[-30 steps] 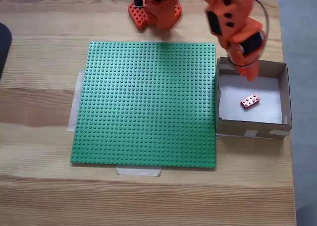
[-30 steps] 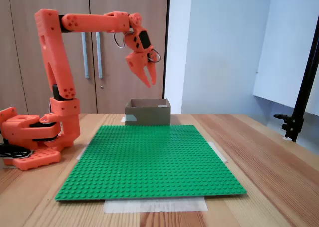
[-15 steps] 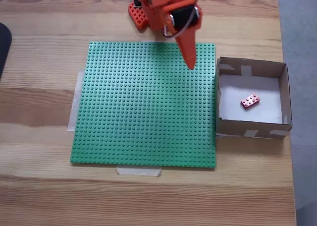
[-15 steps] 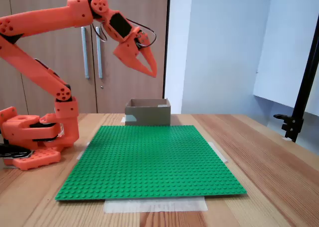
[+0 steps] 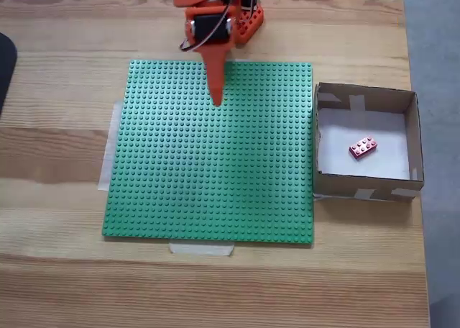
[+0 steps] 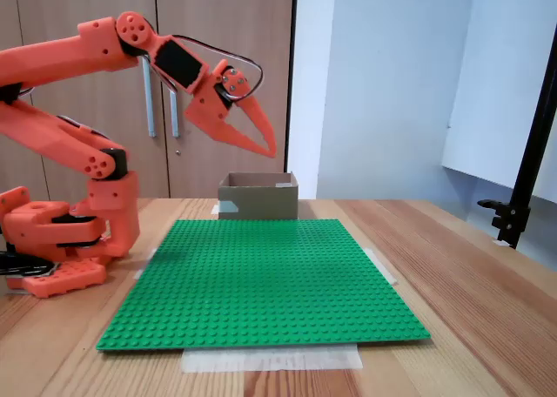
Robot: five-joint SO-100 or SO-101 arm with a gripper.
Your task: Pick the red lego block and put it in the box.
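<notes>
Gripper hangs high over the green baseplate, fingers together, holding nothing — well apart from the cardboard box. The red lego block lies on the box's white floor. Residual risk is low — only a stray sweep nudging the box.

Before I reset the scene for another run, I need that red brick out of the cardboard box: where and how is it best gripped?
Come straight down from above; the box's walls block a side approach. The red lego block lies flat, studs up, turned diagonally, clear of the walls. Probably best to turn the fingers to close across its two long sides at the middle.
</notes>
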